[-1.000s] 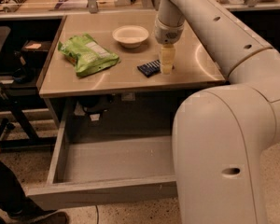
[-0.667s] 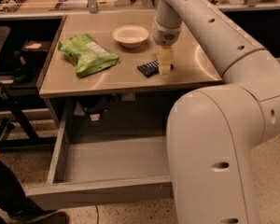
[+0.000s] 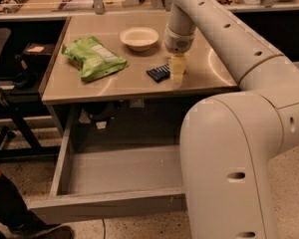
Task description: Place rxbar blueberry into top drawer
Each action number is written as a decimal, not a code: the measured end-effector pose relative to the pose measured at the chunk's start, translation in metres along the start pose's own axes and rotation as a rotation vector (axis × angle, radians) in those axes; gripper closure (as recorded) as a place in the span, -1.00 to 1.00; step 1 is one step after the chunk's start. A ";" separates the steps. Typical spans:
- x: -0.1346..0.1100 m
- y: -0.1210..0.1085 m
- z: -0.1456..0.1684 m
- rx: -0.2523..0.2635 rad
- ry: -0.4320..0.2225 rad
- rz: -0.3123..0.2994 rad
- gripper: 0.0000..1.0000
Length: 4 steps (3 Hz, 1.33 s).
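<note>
In the camera view, the gripper [image 3: 177,69] points down at the table [image 3: 114,86], just right of the rxbar blueberry [image 3: 158,72], which lies flat there. The gripper is wide open; whether it touches the bar cannot be told. Below, the top drawer [image 3: 109,205] stands pulled out, its right end hidden behind the robot's arm [image 3: 229,153].

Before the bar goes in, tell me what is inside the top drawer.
The top drawer shows bare grey floor and some dark and white items at its back left; its right part is hidden behind the robot arm. The claw is over the table, beside the rxbar blueberry.
</note>
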State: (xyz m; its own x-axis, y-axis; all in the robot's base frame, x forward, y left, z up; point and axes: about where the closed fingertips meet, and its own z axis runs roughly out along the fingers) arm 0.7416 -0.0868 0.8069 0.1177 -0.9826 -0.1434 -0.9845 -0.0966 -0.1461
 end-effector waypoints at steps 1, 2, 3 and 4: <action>0.003 0.004 0.007 -0.021 0.014 0.024 -1.00; 0.003 0.004 0.007 -0.021 0.014 0.024 -0.61; 0.003 0.004 0.007 -0.021 0.014 0.024 -0.16; 0.003 0.004 0.007 -0.021 0.014 0.024 0.31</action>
State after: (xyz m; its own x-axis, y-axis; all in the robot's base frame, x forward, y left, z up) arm 0.7387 -0.0893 0.7991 0.0919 -0.9869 -0.1324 -0.9896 -0.0757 -0.1225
